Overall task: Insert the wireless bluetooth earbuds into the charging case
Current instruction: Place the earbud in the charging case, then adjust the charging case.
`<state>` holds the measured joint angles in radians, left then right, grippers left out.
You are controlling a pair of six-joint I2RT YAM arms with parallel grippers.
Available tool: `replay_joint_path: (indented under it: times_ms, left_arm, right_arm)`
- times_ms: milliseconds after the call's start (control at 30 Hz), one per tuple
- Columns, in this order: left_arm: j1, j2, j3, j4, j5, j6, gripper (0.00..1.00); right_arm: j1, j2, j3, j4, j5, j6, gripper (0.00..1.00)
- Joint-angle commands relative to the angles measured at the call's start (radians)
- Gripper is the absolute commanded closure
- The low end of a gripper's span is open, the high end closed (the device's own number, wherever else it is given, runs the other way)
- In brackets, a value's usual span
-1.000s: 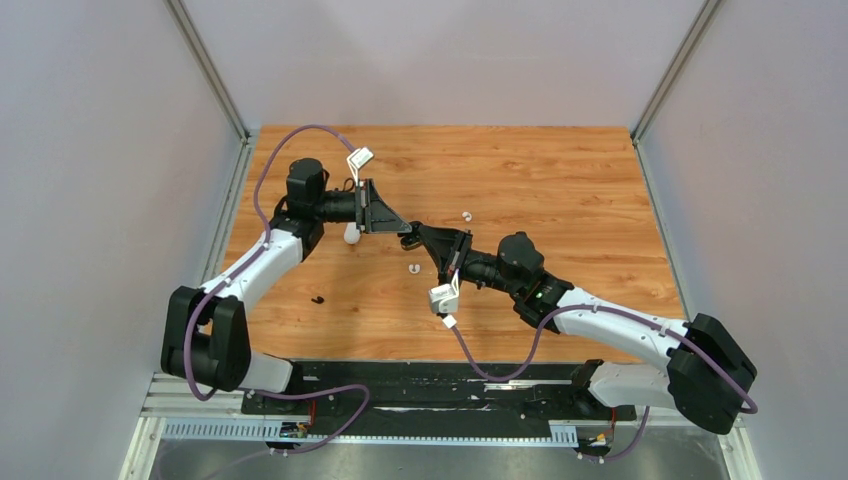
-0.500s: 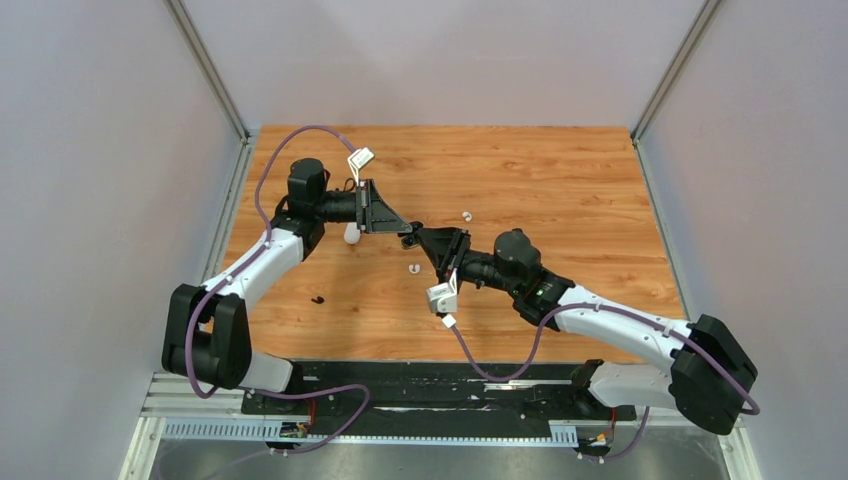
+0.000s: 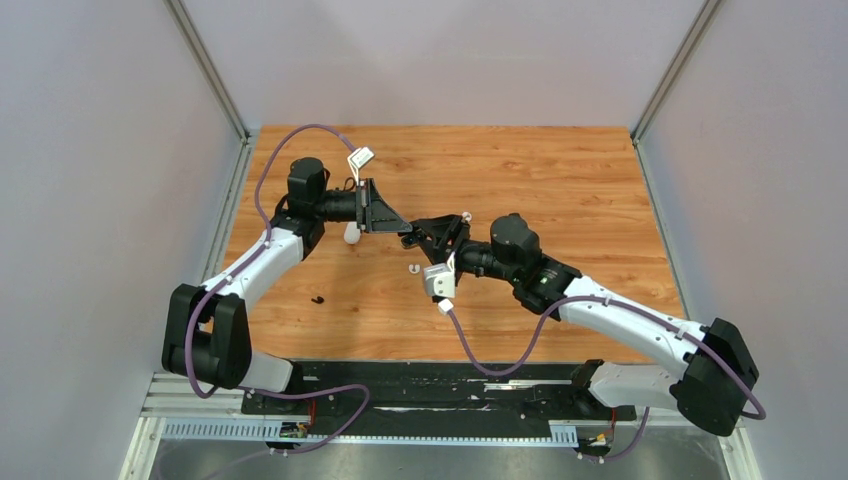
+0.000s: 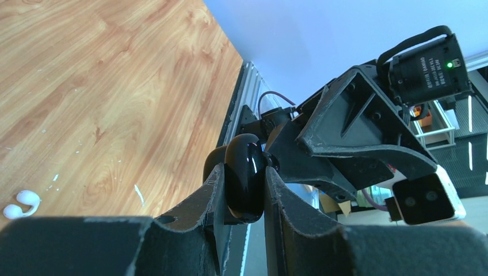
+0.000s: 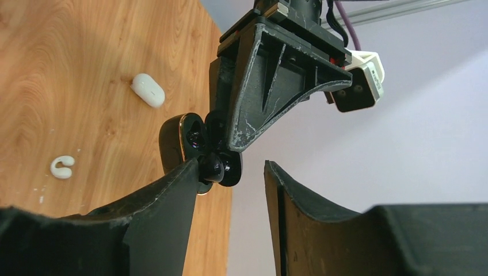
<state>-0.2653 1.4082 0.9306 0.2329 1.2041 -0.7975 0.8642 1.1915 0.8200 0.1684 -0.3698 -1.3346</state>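
Black earbud [image 5: 217,167] at the open case [image 5: 172,141], right gripper [image 5: 233,167] apart.
You have the left gripper [image 4: 243,172] clamped on that case; the earbud sits at its opening, touching one right jaw.

A wood-grain tabletop [image 3: 580,190] sits evenly lit between plain pale grey walls [image 3: 440,60]; aluminium posts [image 3: 208,68] rise at its far corners.

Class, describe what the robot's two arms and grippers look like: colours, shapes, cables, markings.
The left arm and right arm have white shells, black joints and a looping purple cable each. The left gripper and right gripper are black, triangular, two-fingered, each carrying a white camera block.
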Motion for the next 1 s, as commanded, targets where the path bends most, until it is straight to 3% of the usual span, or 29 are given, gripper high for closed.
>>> replay_joint_path:
  times_ms: [0,333,600,733,800,967]
  left_arm:
    - [0.001,-0.005,0.046,0.025,0.024,0.026,1.0]
    - [0.0,-0.01,0.046,-0.001,0.028,0.065,1.0]
    - [0.0,-0.016,0.083,-0.168,0.035,0.268,1.0]
    - [-0.005,-0.015,0.096,-0.254,0.051,0.373,1.0]
    - [-0.01,-0.016,0.105,-0.291,0.064,0.415,1.0]
    - [-0.028,-0.016,0.141,-0.414,0.099,0.519,1.0]
  right_arm:
    - [-0.01,0.003,0.086,-0.142,-0.031,0.102,0.5]
    - [-0.03,0.049,0.2,-0.296,-0.042,0.266,0.4]
    - [-0.102,0.042,0.367,-0.498,-0.14,0.644,0.27]
    - [-0.136,0.114,0.457,-0.6,-0.23,0.839,0.23]
    - [-0.147,0.174,0.518,-0.671,-0.274,0.907,0.24]
    - [-0.157,0.232,0.556,-0.695,-0.361,0.93,0.4]
